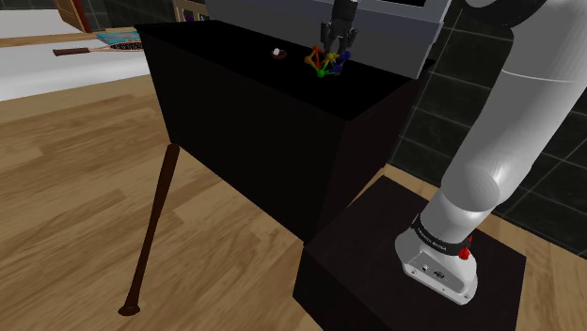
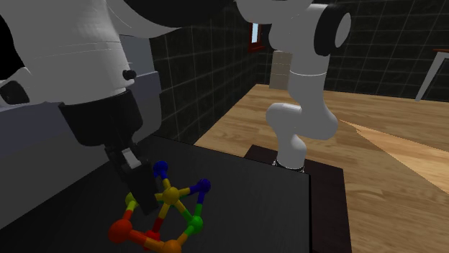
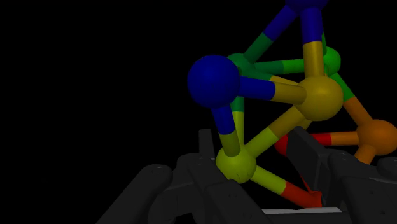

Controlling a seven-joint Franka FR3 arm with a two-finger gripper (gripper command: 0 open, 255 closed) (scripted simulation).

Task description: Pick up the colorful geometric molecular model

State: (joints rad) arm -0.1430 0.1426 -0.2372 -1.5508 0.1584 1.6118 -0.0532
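On the far part of the black bench (image 1: pixel 245 103), toward one o'clock in the shoulder view, the colourful molecular model (image 1: pixel 325 64) is seen resting, with the jaws poised over it from above. The jaws stand partly open and astride the model. In the wrist view a yellow-green ball (image 3: pixel 235 164) lies between them, close against one jaw, while a red rod (image 3: pixel 298 191) runs toward the other. Nothing is judged to be clamped yet.

The step in hand is taken to be the closing. It is best made on the yellow-green ball and the rods meeting there, since a single thin rod could slip or let the open lattice swing. The hand should first be centred so that both jaws meet the model together; otherwise the light frame is likely to be pushed sideways across the bench or tipped. A slow closure is advised, followed by a straight upward lift.

A small brown-and-white object (image 1: pixel 277 54) lies at nine o'clock of the model, clear of it, and need not be disturbed. A grey box (image 1: pixel 282 13) rises at twelve o'clock behind the bench, so any backward drift is to be avoided.
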